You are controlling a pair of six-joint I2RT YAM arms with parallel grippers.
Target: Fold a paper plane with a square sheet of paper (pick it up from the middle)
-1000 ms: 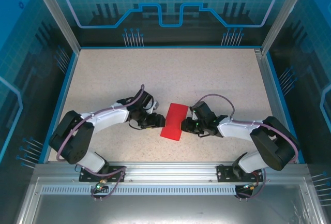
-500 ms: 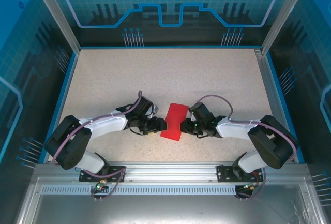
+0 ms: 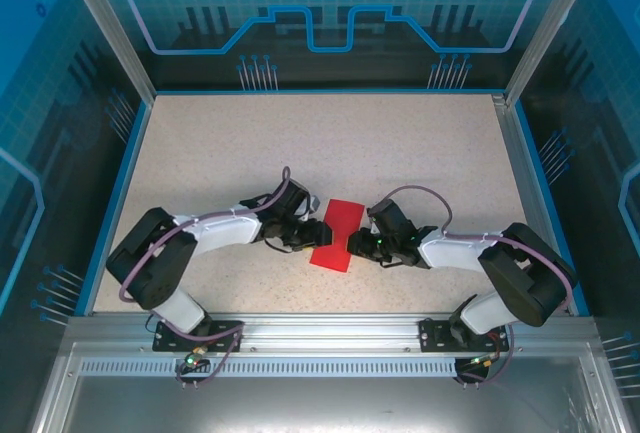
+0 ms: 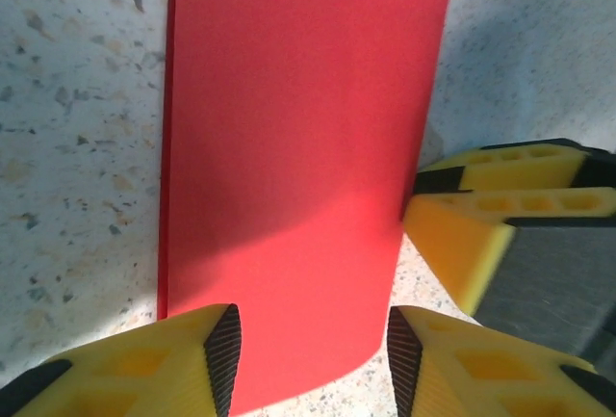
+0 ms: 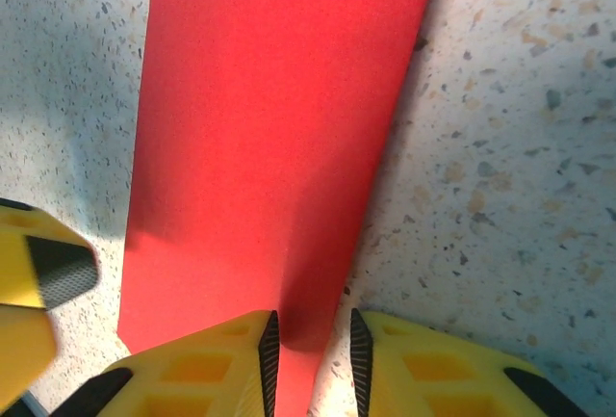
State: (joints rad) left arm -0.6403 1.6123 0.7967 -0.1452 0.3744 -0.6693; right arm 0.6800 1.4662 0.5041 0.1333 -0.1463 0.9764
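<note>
Two yellow fingers [image 4: 173, 364] of the left gripper [image 4: 313, 340] are held moderately apart, and the near short end of the red sheet of paper [image 4: 298, 147] is seen in the gap between them. The sheet's left edge is covered by one finger, while the other finger is set just beside its rounded corner. No clamping is shown; the paper lies flat.

The fingers of the right gripper [image 5: 310, 340] are parted only narrowly. One long edge of the sheet is caught in that slim gap, with red on one side of it and bare table on the other. Whether the pads touch the paper cannot be told.

In the top view the sheet is seen as a narrow oblong, not a square, lying flat on the speckled table [image 3: 300, 143] between the two grippers, near the front middle. Its long axis is run from the near edge toward the far wall, with the far end leaned slightly to the right. The left gripper is set at its left long edge and the right gripper at its right long edge, so that each gripper's yellow fingertips are caught in the other's wrist view.
</note>
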